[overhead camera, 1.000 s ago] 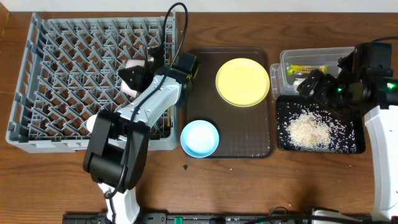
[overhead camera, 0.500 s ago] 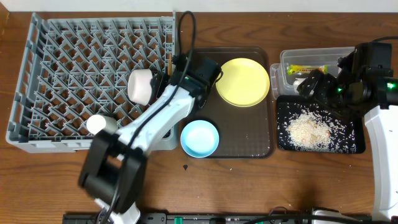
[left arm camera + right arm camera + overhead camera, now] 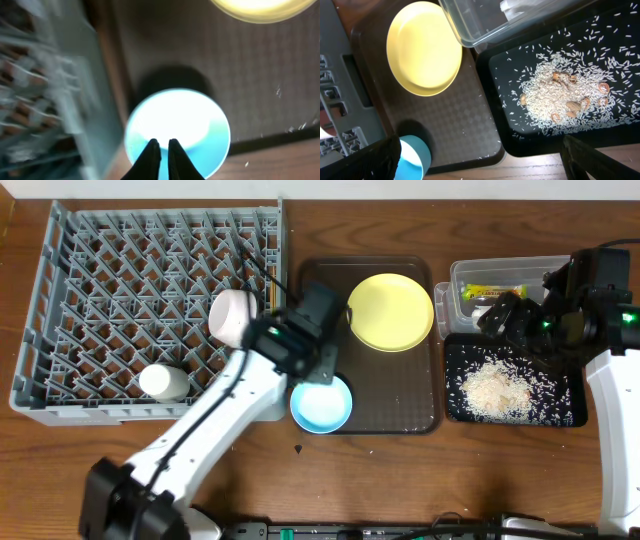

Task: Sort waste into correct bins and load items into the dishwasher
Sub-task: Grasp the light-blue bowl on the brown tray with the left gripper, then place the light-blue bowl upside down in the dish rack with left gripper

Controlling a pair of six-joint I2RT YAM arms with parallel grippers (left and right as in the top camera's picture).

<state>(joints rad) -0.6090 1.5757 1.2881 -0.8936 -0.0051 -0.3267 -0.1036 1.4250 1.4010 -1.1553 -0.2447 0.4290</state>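
My left gripper (image 3: 161,146) is shut and empty, its tips hovering over the light blue bowl (image 3: 200,120), which sits at the front left of the brown tray (image 3: 420,405). In the overhead view the left gripper (image 3: 325,368) hangs just above the light blue bowl (image 3: 322,403). A yellow plate (image 3: 390,311) lies at the tray's back. A white bowl (image 3: 232,317) rests on its side in the grey dish rack (image 3: 120,300). My right gripper (image 3: 482,162) stands wide open and empty over the black tray (image 3: 500,75) holding rice (image 3: 560,95).
The clear tub (image 3: 505,272) behind the black tray (image 3: 570,415) holds a green-and-yellow wrapper (image 3: 495,291) and a white napkin (image 3: 512,6). A small white cup-like thing (image 3: 163,382) lies in the rack's front. Thin sticks (image 3: 265,283) lean by the rack's right wall.
My left arm left the white bowl in the rack, swung right and forward over the blue bowl, and its jaws came shut. The right arm stayed put.
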